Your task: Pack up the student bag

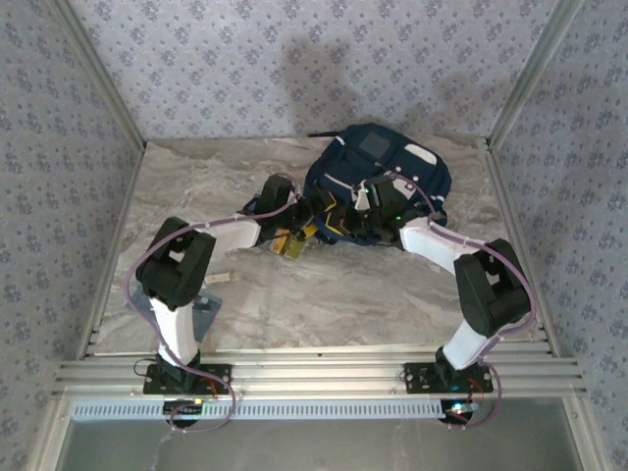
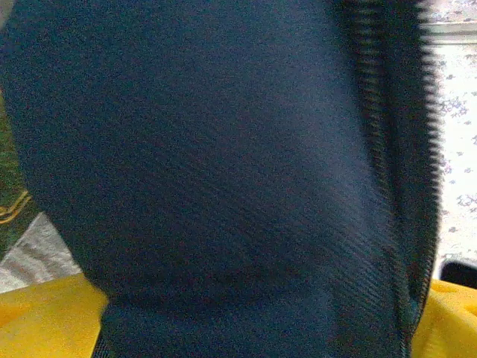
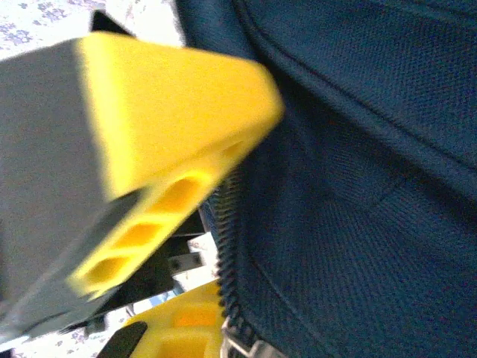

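On the grey marbled table [image 1: 324,294], the left gripper [image 1: 312,208] is spread wide against the student bag [image 1: 422,177], a large navy-blue fabric backpack, apparently clasping nothing. The right gripper [image 3: 223,231] pinches its zipper edge, probably to hold the mouth open. The student bag lies at the far middle, and its contents are hidden.

The top camera looks down from high behind over the whole table [image 1: 334,294]; both wrist cameras face the backpack [image 1: 339,177] at very close range, sharing its navy fabric
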You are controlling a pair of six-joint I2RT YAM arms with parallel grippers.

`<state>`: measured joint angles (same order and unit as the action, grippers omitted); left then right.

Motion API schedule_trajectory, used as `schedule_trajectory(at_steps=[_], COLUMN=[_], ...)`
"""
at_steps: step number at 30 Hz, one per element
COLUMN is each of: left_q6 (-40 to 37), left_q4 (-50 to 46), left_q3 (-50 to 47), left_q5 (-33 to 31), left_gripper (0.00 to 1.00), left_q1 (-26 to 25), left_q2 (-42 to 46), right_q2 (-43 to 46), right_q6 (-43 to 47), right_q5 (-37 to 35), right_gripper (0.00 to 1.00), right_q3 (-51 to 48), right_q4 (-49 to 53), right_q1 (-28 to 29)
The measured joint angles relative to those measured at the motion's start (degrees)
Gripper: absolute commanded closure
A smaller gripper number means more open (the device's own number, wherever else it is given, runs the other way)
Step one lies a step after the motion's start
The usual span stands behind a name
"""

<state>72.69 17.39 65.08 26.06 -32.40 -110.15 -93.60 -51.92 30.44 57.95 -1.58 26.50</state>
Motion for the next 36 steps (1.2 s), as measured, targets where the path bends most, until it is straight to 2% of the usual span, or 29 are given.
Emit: schedule_trajectory(at_steps=[3, 5, 7, 9, 16, 23, 30, 36], left_q6=[1.9, 2.9, 2.9, 2.4, -0.7, -4.0, -8.3, -9.9], left_q4=[3.2, 4.0, 3.9, 3.6, -0.9, -4.2, -9.9, -11.8], left_q3=[0.4, 1.6, 2.6, 3.6, 7.0, 8.4, 12.3, 13.1], left_q5=[-0.4, -1.0, -1.3, -1.3, -1.2, 3.6, 8.3, 10.3], left_gripper=[0.34, 0.62, 0.83, 0.99, 1.0, 1.0, 1.0, 1.0], left_q1=[-0.6, -0.8, -0.7, -1.1, -0.7, 2.3, 6.1, 6.7], left_q2=[-1.0, -1.5, -1.7, -1.7, -2.0, -3.1, -3.2, -3.2], right_q2=[1.5, 2.3, 2.9, 3.2, 5.2, 6.4, 7.4, 7.4], right_q6=[0.0, 0.0, 0.2, 0.6, 5.6, 14.4, 22.9, 28.9], right_q5=[0.0, 0.0, 0.0, 0.0, 1.5, 5.2, 4.1, 1.4], right_gripper=[1.0, 1.0, 1.0, 1.0, 1.0, 1.0, 1.0, 1.0], right_q3=[-0.7, -1.3, -1.7, -1.9, -3.6, -7.1, -9.3, -8.9], right_q4=[0.7, 1.2, 1.4, 1.6, 5.2, 11.1, 18.5, 21.2], right_q1=[0.0, 0.0, 0.0, 0.0, -2.2, -7.0, -15.3, -20.3])
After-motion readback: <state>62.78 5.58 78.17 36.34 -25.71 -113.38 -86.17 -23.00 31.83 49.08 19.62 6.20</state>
